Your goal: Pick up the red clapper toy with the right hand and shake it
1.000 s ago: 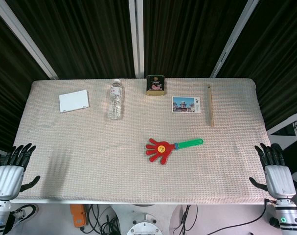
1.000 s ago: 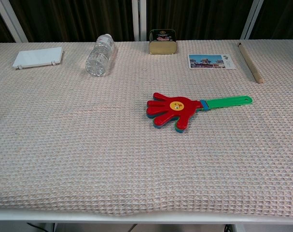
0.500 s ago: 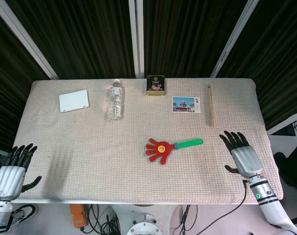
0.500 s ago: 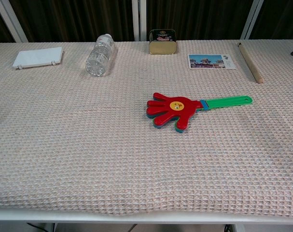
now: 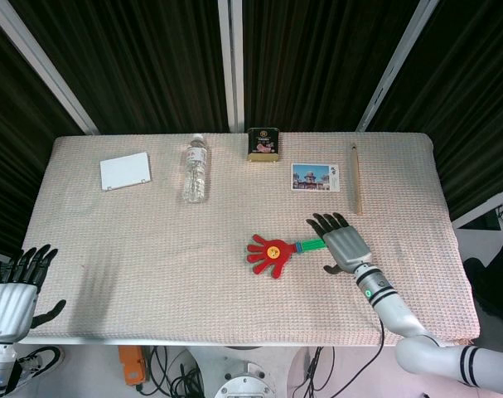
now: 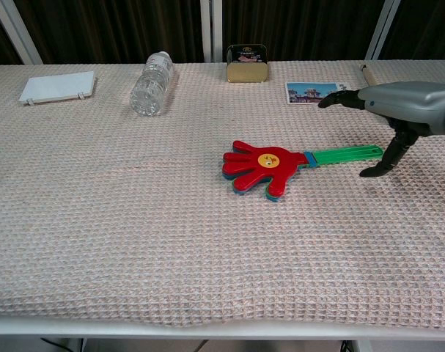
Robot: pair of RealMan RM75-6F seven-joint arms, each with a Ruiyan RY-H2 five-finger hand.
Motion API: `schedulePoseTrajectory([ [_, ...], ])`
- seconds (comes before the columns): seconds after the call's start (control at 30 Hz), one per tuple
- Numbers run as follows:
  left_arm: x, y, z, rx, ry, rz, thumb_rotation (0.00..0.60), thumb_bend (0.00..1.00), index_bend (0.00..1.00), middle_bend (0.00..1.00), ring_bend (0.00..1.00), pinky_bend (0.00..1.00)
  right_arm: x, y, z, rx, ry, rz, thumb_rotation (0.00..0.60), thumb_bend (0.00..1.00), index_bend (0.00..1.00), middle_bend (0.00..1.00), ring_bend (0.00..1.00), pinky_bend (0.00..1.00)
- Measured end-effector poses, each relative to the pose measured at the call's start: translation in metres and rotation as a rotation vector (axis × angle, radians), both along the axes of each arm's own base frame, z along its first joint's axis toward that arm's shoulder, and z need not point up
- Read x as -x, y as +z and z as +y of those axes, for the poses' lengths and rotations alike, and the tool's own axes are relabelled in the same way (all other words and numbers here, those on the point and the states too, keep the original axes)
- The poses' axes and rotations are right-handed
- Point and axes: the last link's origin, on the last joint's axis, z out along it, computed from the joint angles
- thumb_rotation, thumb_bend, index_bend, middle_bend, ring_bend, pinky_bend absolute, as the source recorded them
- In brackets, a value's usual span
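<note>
The red clapper toy lies flat mid-table, its red hand-shaped head to the left and its green handle pointing right. My right hand hovers over the far end of the handle, palm down, fingers spread, thumb hanging beside the handle tip; it holds nothing. My left hand stays off the table's front left corner, fingers apart and empty; the chest view does not show it.
Along the back of the table lie a white card, a clear water bottle on its side, a small tin, a postcard and a wooden stick.
My right hand has swept in from the table's front right corner to above the clapper's green handle. The clapper and the left hand have stayed put.
</note>
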Motion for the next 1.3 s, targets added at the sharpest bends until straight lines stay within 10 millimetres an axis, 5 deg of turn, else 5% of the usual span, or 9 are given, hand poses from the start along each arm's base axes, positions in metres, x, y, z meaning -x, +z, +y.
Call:
schedulePoseTrajectory([
  [0.4,0.005,0.006,-0.002,-0.010,0.008,-0.004,0.600,0.18,0.04,0.00,0.00,0.00,-0.027,-0.044,-0.014,-0.001,-0.002,0.015,0.600,0.18,0.17,0.00,0.00,0.00],
  [1.0,0.008,0.011,-0.006,-0.026,0.016,-0.006,0.600,0.18,0.04,0.00,0.00,0.00,-0.032,-0.056,-0.018,0.011,0.004,-0.005,0.600,0.24,0.39,0.04,0.00,0.00],
  [1.3,0.009,0.012,-0.007,-0.028,0.017,-0.005,0.600,0.18,0.04,0.00,0.00,0.00,-0.031,-0.061,-0.016,0.001,0.006,0.000,0.600,0.26,0.42,0.06,0.00,0.00],
])
